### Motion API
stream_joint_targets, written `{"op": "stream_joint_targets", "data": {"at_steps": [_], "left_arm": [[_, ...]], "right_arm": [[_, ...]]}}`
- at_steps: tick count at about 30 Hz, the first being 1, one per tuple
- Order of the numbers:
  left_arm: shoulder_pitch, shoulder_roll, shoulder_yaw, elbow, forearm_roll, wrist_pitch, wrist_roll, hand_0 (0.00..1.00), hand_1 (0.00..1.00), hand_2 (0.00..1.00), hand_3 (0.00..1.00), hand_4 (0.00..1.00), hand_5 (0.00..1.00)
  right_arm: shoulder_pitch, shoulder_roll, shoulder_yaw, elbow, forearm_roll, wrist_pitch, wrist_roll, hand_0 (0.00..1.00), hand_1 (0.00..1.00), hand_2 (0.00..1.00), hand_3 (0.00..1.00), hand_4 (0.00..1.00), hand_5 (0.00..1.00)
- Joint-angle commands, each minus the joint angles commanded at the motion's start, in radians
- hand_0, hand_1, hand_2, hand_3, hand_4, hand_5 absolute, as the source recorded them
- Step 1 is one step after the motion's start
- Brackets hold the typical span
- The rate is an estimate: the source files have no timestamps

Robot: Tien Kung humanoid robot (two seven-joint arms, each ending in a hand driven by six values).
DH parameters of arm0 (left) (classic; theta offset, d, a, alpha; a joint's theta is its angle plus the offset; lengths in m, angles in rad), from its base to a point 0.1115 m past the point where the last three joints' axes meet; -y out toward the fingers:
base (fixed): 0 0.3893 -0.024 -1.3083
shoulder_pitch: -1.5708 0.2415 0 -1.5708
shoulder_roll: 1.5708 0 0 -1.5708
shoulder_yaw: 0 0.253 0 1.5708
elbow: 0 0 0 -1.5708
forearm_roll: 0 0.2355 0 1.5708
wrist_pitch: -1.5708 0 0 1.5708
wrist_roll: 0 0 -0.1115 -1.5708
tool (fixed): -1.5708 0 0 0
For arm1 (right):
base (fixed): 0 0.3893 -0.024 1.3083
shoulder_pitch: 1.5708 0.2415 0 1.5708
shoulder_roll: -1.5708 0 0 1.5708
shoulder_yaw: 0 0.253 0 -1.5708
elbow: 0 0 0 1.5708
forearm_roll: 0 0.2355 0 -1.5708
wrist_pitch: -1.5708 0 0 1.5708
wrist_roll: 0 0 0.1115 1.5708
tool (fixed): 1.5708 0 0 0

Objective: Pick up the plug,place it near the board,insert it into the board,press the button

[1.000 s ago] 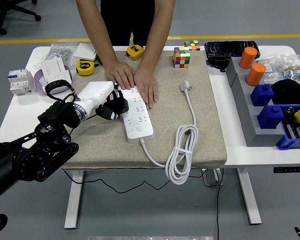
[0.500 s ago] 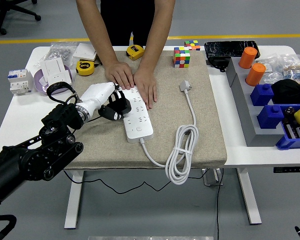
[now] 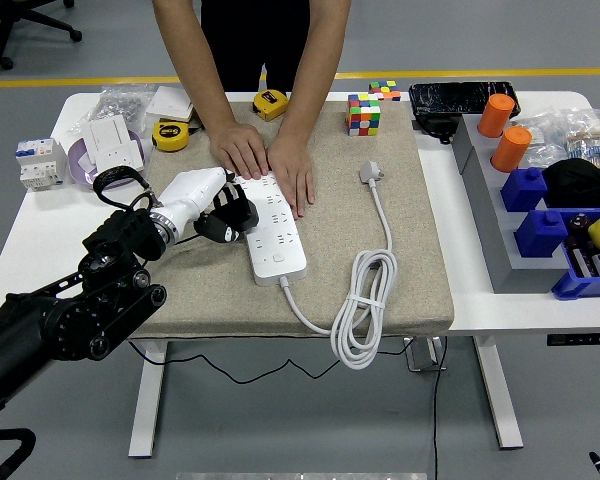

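The robot's left hand (image 3: 223,213), white-shelled with black fingers, sits at the left edge of the long white power strip (image 3: 273,227) on the beige mat (image 3: 400,270). Its fingers curl toward the strip, seemingly holding a black plug with a black cord, though I cannot tell for sure. A person's two hands (image 3: 267,160) pin the strip's far end. Well to the right, the white plug (image 3: 370,172) lies loose on the mat, its cable coiled (image 3: 363,305) near the front edge. The step in hand is probably the insertion: the hand must fit the black plug into the strip.
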State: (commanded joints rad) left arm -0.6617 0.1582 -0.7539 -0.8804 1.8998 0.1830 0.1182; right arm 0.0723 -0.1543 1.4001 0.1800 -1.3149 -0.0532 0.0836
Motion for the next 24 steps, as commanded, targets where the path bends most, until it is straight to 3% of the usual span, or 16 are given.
{"op": "stream_joint_targets", "data": {"at_steps": [10, 24], "left_arm": [[0.001, -0.008, 0.002, 0.02, 0.005, 0.008, -0.004, 0.455, 0.344, 0.313, 0.41, 0.708, 0.002], [0.004, 0.003, 0.022, 0.007, 0.0, -0.001, -0.003, 0.455, 0.344, 0.314, 0.41, 0.712, 0.002]], "right_arm": [[-0.004, 0.001, 0.001, 0.0, -0.002, -0.001, 0.0, 0.959, 0.846, 0.78, 0.787, 0.998, 0.998], [-0.006, 0.001, -0.004, 0.0, 0.002, -0.002, 0.001, 0.96, 0.846, 0.78, 0.787, 0.998, 0.998]]}}
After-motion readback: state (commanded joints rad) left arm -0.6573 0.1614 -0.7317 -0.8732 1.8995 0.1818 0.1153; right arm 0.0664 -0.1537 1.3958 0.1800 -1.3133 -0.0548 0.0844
